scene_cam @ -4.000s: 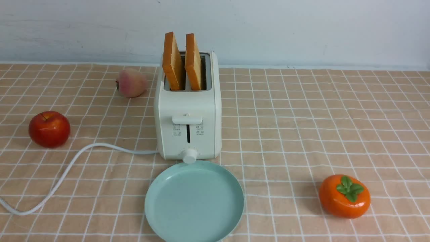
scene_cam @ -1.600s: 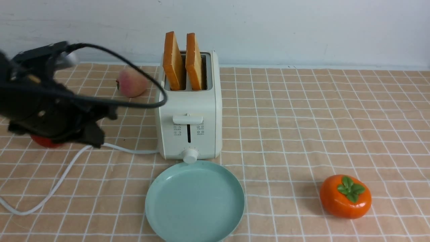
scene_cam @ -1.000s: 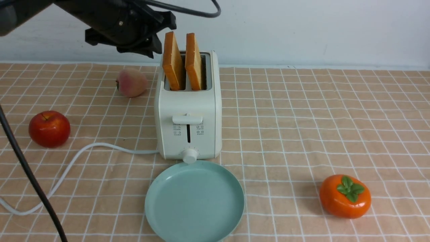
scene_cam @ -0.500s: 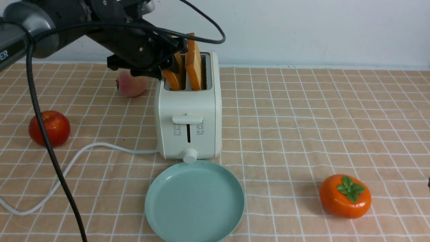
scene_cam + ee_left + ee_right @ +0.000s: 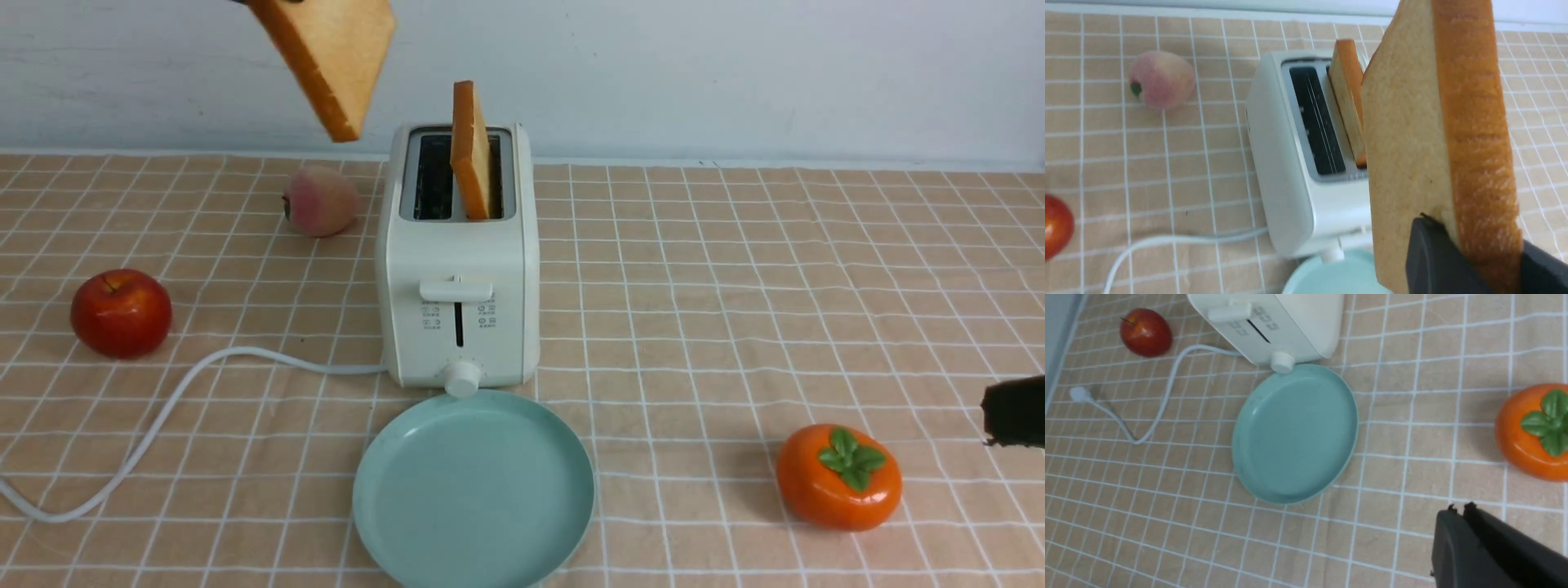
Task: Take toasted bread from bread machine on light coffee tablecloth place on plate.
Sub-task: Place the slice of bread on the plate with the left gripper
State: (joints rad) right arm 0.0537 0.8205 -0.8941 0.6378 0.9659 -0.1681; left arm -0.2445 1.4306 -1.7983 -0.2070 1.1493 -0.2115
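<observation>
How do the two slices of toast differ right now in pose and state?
The lifted slice is in the left gripper, clear of the toaster; the other slice sits in a slot, ungripped.
In the front view, the lifted slice slants strongly, while the slotted slice leans only slightly.
Both are thick, with golden-tan faces and darker orange-brown crusts, and neither is on the plate.

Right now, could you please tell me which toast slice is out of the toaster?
The slice clamped in the left gripper; the other stands in a slot.
</observation>
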